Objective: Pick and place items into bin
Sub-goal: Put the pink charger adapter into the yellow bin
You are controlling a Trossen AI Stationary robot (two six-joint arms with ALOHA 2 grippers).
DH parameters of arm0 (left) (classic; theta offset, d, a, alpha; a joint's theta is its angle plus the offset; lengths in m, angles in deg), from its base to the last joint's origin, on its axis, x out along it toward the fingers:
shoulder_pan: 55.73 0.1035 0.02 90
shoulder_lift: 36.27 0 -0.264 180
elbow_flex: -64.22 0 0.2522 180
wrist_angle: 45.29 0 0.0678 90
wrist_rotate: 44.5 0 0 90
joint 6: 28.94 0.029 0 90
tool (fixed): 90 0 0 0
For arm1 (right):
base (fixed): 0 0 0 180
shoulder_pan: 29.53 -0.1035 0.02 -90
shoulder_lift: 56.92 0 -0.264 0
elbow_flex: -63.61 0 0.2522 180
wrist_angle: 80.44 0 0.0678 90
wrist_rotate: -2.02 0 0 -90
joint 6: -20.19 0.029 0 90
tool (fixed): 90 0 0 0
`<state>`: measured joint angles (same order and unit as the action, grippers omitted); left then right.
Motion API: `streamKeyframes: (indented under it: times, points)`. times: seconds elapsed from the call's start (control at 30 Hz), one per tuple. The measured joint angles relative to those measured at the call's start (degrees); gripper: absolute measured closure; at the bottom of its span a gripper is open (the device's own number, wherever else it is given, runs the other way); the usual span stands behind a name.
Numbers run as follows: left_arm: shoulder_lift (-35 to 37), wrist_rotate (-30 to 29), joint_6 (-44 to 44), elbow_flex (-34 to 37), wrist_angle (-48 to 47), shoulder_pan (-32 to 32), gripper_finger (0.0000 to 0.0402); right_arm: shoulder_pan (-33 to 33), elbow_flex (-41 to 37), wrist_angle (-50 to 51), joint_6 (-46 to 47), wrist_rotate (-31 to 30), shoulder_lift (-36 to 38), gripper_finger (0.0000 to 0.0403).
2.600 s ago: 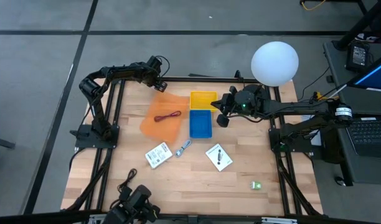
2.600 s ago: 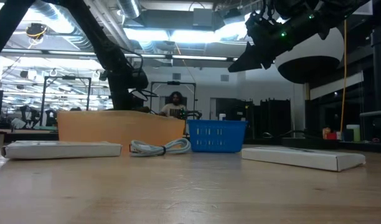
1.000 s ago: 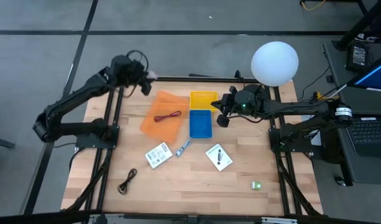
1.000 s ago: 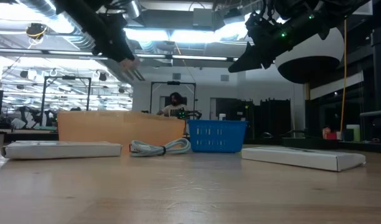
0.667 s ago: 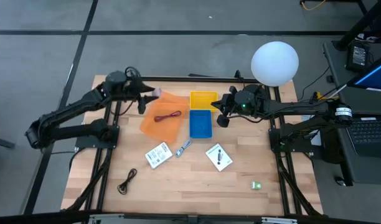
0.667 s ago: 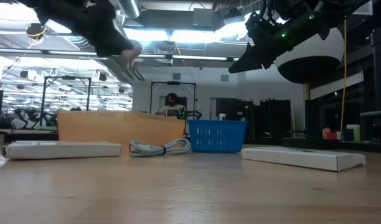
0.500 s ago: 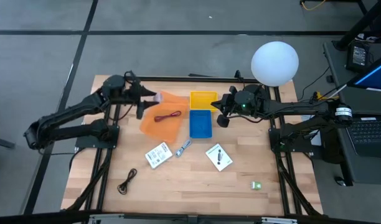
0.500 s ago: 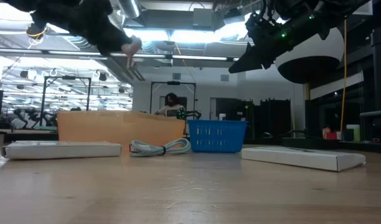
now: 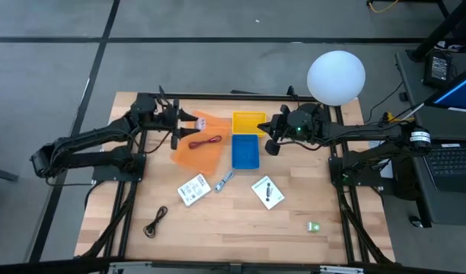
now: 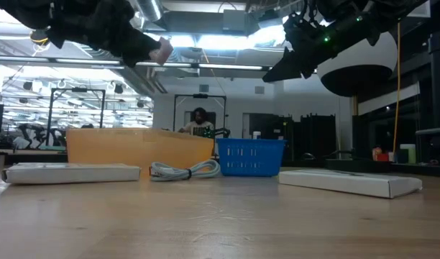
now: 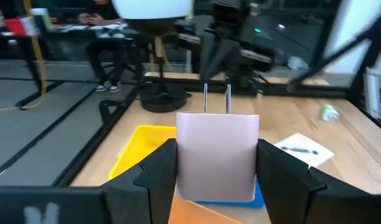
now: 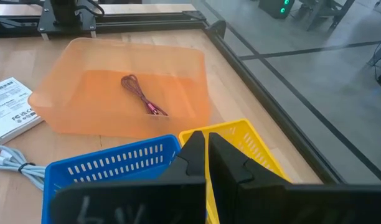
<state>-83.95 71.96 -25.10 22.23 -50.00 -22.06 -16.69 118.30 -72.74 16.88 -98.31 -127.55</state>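
The left gripper (image 9: pixel 189 120) hangs in the air above the far left part of the table (image 9: pixel 240 224), over the far edge of the orange bin (image 9: pixel 193 152), with its fingers (image 11: pixel 156 174) spread wide and clamped on a pale pink plug-in charger (image 11: pixel 218 155). In the left wrist view the charger sits squarely between the two dark fingers, its flat body filling the gap and its two metal prongs standing out of the far end, pointing away from the wrist toward the right arm across the table. In the high view the charger (image 9: pixel 198 122) shows as a small pink block at the gripper's tip, its long axis lying roughly along the arm's reach, toward the yellow bin (image 9: pixel 248 122). In the low view it is held well above the table, level with the ceiling lights. The thin red cable (image 9: pixel 205 142) lies coiled on the floor of the orange bin. The blue bin (image 9: pixel 245 152) stands just beside the orange bin, touching the yellow bin behind it. On the bare table lie two flat white boxes (image 9: pixel 193 189), a bundled grey-blue cable (image 9: pixel 225 180) between them, a thin black cable (image 9: pixel 156 222) near the front left, and a tiny green piece (image 9: pixel 314 226) at the front right. The right gripper (image 9: pixel 272 144) waits with its fingers pressed together, empty, in the air beside the blue and yellow bins.
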Motion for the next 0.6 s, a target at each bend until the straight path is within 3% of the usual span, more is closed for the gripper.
streamKeyframes:
  times: [0.43,0.6]
  points:
    - [-17.1,-6.3,-2.0,0.0,16.9,-3.3,0.0220,0.0,0.0,-0.8,-0.2,0.0,0.0,0.0398]
    - [-23.1,-6.5,-1.1,-2.5,17.9,-4.9,0.0220,0.0,0.0,-1.6,-0.2,0.0,0.0,0.0398]
